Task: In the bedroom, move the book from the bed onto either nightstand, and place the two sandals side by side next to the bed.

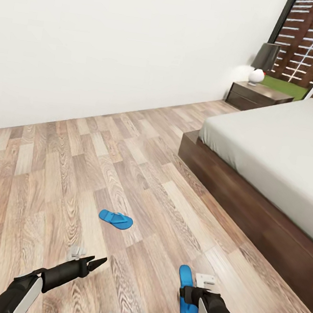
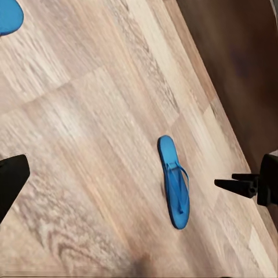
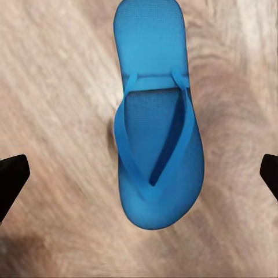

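Right pincer (image 1: 192,293) hangs wide open straight above the near sandal (image 1: 187,295), lower right of the head view, seemingly lined up to grab it. It's a flat bright-blue flip-flop with thin straps. Left pincer (image 1: 97,262) looks spread, empty, lower left. The second sandal (image 1: 115,219) lies mid-floor, well apart, the bed (image 1: 277,142) right.

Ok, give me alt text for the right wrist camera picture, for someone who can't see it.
A bright-blue sandal lies strap-side up on the light wood-plank floor, centred between the dark tips of the right gripper's two wide-apart fingers.
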